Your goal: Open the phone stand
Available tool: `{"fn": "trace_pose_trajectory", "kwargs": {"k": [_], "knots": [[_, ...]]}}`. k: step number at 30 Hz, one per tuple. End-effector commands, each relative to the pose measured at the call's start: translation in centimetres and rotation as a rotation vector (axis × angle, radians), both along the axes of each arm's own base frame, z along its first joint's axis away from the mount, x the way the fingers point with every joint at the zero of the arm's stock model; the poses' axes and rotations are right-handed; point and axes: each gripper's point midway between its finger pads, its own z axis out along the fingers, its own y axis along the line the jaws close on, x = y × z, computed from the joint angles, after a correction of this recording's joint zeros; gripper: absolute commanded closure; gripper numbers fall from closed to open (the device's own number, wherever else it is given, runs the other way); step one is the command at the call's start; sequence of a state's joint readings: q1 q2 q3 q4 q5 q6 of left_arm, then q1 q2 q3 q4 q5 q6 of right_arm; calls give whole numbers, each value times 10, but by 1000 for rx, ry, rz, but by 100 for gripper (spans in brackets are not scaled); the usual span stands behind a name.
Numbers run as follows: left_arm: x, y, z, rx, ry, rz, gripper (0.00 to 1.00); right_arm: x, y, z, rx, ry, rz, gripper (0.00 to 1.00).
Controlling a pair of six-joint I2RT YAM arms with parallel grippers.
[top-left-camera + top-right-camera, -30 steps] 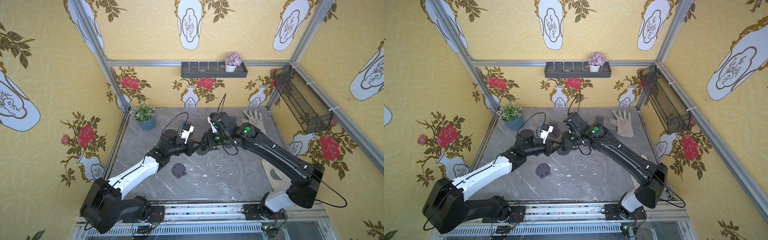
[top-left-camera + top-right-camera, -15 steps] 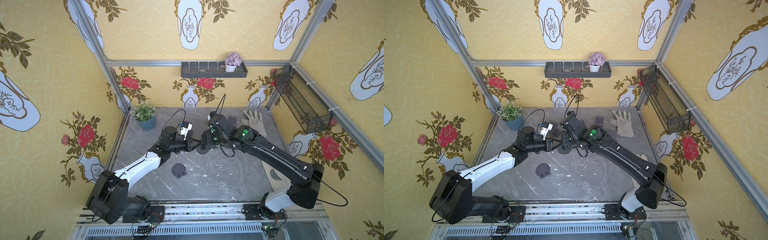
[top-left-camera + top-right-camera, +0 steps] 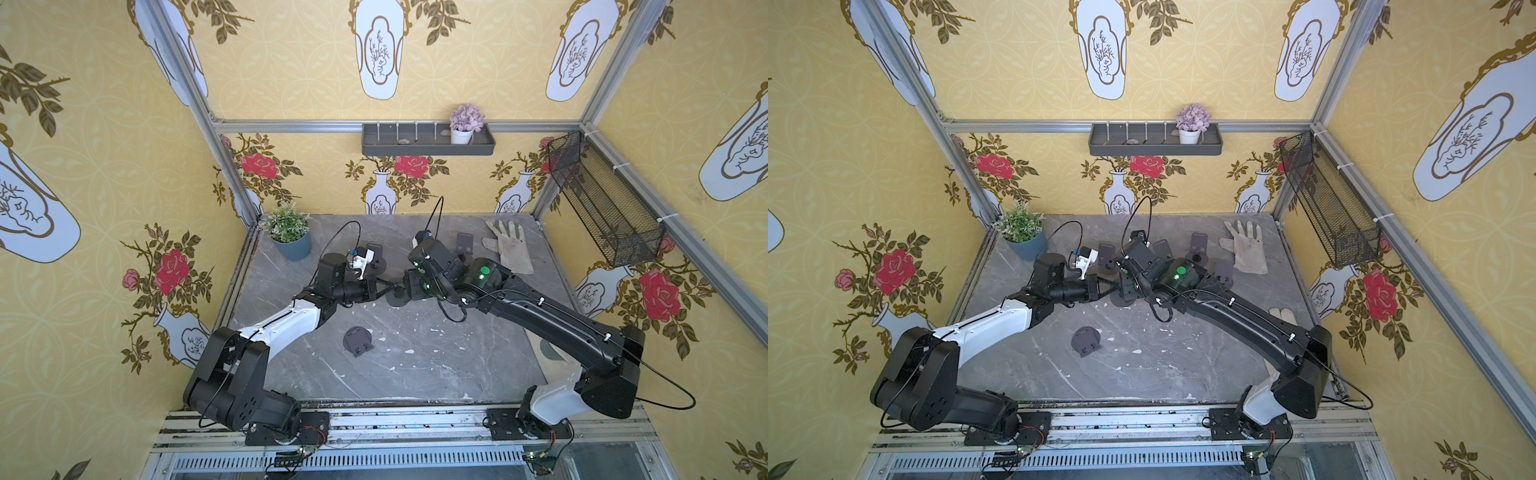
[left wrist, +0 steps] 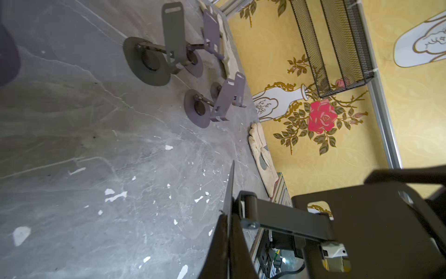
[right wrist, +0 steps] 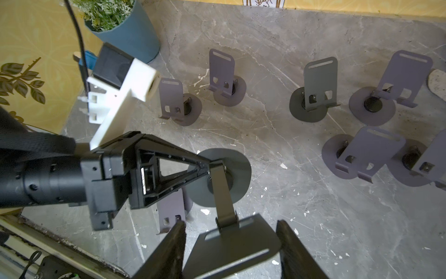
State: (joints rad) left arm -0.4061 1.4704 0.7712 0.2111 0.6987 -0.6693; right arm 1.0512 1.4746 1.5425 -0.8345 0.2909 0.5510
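Note:
A dark grey phone stand (image 3: 397, 297) (image 3: 1121, 300) hangs above the middle of the table between both arms. My left gripper (image 4: 228, 217) (image 3: 384, 286) is shut on the thin rim of its round base (image 5: 231, 164). A hinged arm (image 4: 284, 217) runs from the base to the flat plate (image 5: 231, 251). That plate lies between the fingers of my right gripper (image 5: 231, 224) (image 3: 406, 286), which close on its two side edges. In the top views the right wrist hides most of the plate.
Several opened phone stands (image 5: 316, 96) stand toward the back of the table (image 3: 436, 365). A folded one (image 3: 358, 340) lies in front of the left arm. A potted plant (image 3: 289, 237) is at the back left, and a glove (image 3: 509, 245) at the back right.
The left arm has swung its elbow and its wrist has shifted a little to the left. The right wrist followed slightly. The stand stays held between both grippers.

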Motion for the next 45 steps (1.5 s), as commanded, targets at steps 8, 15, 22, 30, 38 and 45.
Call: {"fn": "trace_pose_trajectory", "kwargs": {"k": [8, 15, 22, 30, 38, 45], "knots": [[30, 41, -38, 165, 79, 266, 100, -13, 10, 6, 56, 28, 47, 58], [27, 26, 12, 51, -79, 168, 100, 0, 19, 3, 129, 83, 69, 0], [4, 7, 23, -63, -92, 14, 100, 25, 19, -3, 192, 98, 64, 2], [-15, 4, 30, -107, -95, -57, 100, 45, 22, -17, 184, 100, 58, 1], [-19, 3, 29, -115, -77, -69, 100, 42, 33, -29, 157, 105, 97, 5], [-18, 1, 31, -137, -68, -71, 100, 39, 37, -33, 135, 92, 117, 29]]}}
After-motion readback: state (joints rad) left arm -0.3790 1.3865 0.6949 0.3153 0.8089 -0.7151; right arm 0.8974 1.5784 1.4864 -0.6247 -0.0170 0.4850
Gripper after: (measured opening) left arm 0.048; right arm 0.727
